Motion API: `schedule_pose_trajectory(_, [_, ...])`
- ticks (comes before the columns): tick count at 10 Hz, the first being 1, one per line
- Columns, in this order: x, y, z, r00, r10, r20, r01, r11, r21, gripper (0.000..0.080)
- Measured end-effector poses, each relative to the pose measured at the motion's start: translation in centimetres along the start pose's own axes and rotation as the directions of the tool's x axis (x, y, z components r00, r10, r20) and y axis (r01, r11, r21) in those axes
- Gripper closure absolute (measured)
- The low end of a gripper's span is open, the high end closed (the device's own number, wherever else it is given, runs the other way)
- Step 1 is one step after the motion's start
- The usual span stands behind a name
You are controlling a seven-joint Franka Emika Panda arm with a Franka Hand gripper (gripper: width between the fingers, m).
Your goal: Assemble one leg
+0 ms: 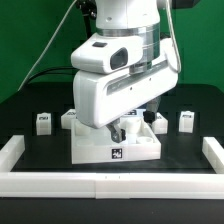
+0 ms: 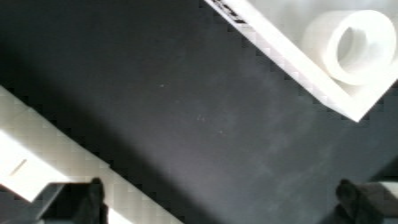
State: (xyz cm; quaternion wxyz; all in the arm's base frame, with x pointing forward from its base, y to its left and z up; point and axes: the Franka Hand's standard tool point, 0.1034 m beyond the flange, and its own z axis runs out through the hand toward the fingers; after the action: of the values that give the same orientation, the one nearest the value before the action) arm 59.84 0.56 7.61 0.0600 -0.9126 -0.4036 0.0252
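Note:
Several small white legs with tag markers stand on the black table in the exterior view: two on its left and two on its right. The large flat white tabletop piece lies in the middle. My gripper hangs low over the gap between the tabletop's front edge and the front bar. In the wrist view my gripper is open and empty, with dark fingertips wide apart over black table. A tabletop corner with a round hole shows there. No leg shows in the wrist view.
Long white border bars run along the exterior view's left, right and front of the table. One bar also shows in the wrist view. The arm's body hides the table's middle back.

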Motion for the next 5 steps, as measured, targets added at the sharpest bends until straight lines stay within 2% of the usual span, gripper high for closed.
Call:
schedule_pose_trajectory(4, [0.0, 0.02, 0.08, 1.0, -0.005, -0.003, 0.005, 1.0, -0.006, 0.015])
schedule_pose_trajectory(5, [-0.22, -0.18, 0.71, 0.998, -0.058, -0.038, 0.056, 0.996, -0.062, 0.015])
